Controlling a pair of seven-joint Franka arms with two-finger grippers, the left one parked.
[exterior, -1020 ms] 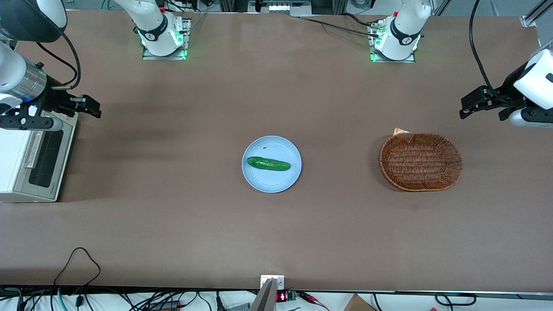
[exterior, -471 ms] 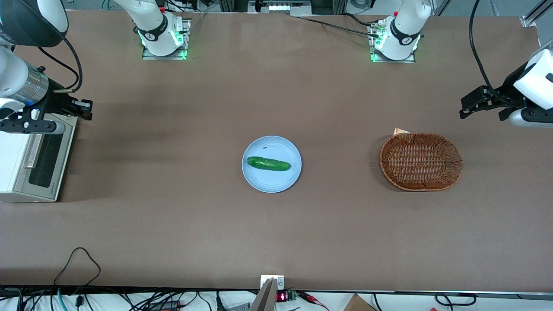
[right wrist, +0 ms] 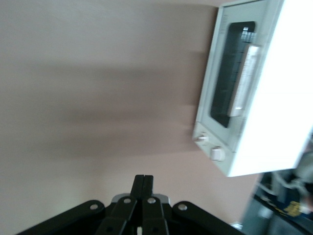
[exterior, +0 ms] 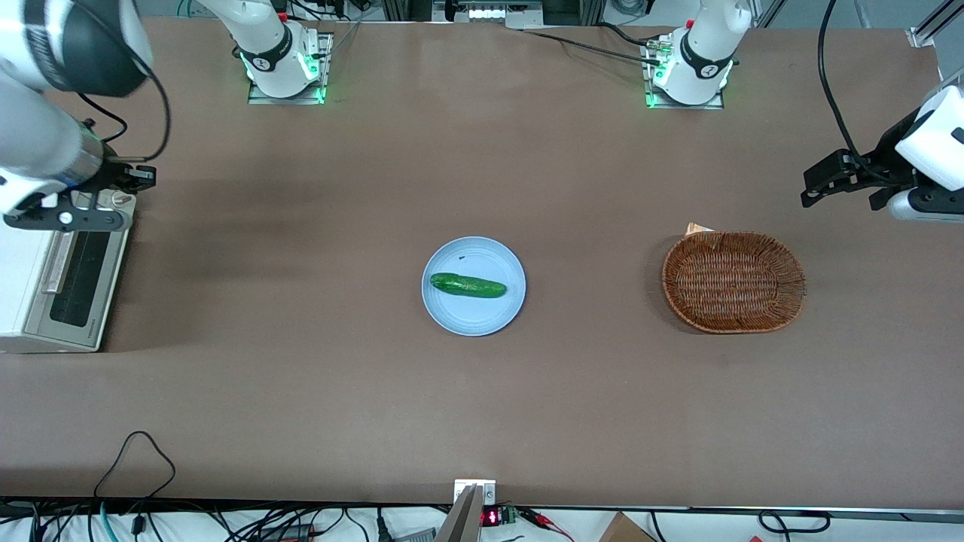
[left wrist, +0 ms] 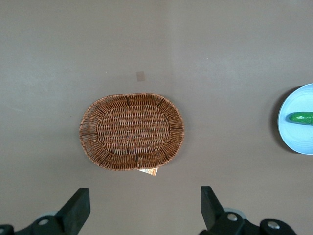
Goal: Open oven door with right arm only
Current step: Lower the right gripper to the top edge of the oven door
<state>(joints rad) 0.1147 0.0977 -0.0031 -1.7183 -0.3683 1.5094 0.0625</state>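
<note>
The cream-white toaster oven (exterior: 22, 293) stands at the working arm's end of the table. Its oven door (exterior: 75, 280) is closed, with a dark glass window and a bar handle (exterior: 54, 262). The door also shows in the right wrist view (right wrist: 230, 83), with two knobs (right wrist: 209, 147) beside it. My right arm (exterior: 38, 150) hangs above the end of the oven farther from the front camera. Its gripper (exterior: 139, 178) is shut on nothing, above the table just off the oven's corner; the fingers press together in the wrist view (right wrist: 144, 182).
A light blue plate (exterior: 444, 310) with a green cucumber (exterior: 468, 285) lies mid-table. A wicker basket (exterior: 733, 281) sits toward the parked arm's end. Cables run along the table's near edge.
My right arm has swung back over the oven's end, and the shut gripper has drawn in from over the table toward the oven's corner. The oven door has stayed closed.
</note>
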